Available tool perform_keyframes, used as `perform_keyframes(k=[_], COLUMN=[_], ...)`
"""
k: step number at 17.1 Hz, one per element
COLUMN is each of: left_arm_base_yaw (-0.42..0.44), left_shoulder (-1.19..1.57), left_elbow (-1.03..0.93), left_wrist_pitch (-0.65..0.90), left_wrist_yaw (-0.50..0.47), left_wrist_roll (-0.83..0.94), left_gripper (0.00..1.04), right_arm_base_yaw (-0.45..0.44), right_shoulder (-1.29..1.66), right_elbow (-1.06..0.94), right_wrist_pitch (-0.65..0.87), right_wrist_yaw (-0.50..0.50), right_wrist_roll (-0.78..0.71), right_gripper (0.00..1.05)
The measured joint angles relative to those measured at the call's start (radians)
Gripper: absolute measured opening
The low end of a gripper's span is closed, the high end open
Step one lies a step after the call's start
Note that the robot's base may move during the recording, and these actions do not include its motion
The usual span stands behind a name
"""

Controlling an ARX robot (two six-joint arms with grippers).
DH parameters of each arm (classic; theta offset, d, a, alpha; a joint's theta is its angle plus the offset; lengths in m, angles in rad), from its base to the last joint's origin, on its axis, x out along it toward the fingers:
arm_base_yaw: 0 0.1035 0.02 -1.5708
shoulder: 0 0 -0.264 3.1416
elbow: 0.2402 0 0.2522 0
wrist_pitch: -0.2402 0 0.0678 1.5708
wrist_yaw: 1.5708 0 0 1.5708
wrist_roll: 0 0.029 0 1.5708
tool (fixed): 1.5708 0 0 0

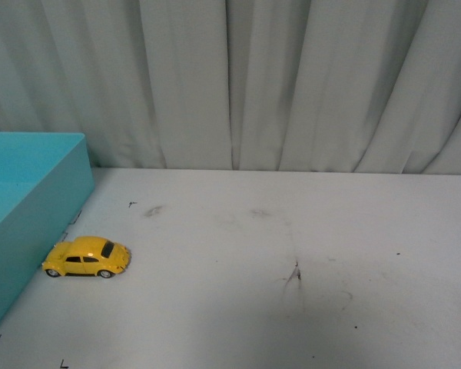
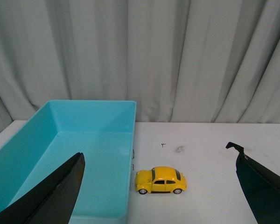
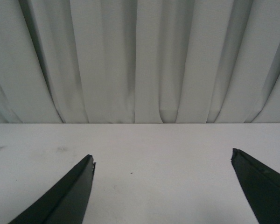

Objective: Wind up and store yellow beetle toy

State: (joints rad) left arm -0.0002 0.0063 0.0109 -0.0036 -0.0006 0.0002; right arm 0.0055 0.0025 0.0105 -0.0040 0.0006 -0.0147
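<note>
your left claw (image 2: 155,151) & right claw (image 3: 162,155) both wide, empty; yellow beetle toy (image 1: 87,257) on table (image 1: 307,315), just beside teal bin (image 1: 31,219).

Your left gripper (image 2: 155,150) was spread wide. Its two dark fingers (image 2: 56,196) came in from the lower left and lower right corners of the left wrist frame, leaning toward each other with their tips far apart. Your right gripper (image 3: 162,155) was parted not quite as wide. Its dark, tapered fingers (image 3: 65,196) rose from the two lower corners of the right wrist frame, and their tips sat at about the same height.
</note>
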Motion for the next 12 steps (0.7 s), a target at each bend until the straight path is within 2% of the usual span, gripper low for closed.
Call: perform_keyframes(k=[1, 2, 3, 4, 6, 8, 10, 12], left_arm_base_yaw=[0.000, -0.060, -0.090, -0.050, 0.019, 0.033, 0.001, -0.060], left_shoulder=[0.000, 0.061, 0.242, 0.360, 0.605, 0.907, 1.188, 1.407], left_elbow=[0.000, 0.048, 0.126, 0.188, 0.313, 0.417, 0.583, 0.781], left_wrist_pitch=[-0.001, -0.135, -0.139, -0.039, 0.204, 0.398, 0.483, 0.480], left_wrist_yaw=[-0.001, -0.144, -0.291, -0.343, -0.270, -0.163, -0.092, 0.000], left_wrist_roll=[0.000, -0.093, -0.253, -0.355, -0.393, -0.356, -0.294, -0.200], left_gripper=[0.98, 0.98, 0.98, 0.98, 0.98, 0.98, 0.98, 0.98], right_arm_base_yaw=[0.000, 0.000, 0.000, 0.000, -0.001, -0.001, -0.001, -0.001], right_shoulder=[0.000, 0.000, 0.000, 0.000, 0.001, 0.001, 0.001, 0.001], right_elbow=[0.000, 0.000, 0.000, 0.000, 0.000, 0.000, 0.000, 0.000], right_wrist_pitch=[0.000, 0.000, 0.000, 0.001, 0.000, 0.000, 0.000, 0.000], right_wrist_yaw=[0.000, 0.001, -0.001, 0.000, 0.000, 0.000, 0.000, 0.000], right_wrist_roll=[0.000, 0.000, 0.000, 0.000, 0.000, 0.000, 0.000, 0.000], right_gripper=[0.97, 0.99, 0.98, 0.98, 0.98, 0.98, 0.98, 0.98])
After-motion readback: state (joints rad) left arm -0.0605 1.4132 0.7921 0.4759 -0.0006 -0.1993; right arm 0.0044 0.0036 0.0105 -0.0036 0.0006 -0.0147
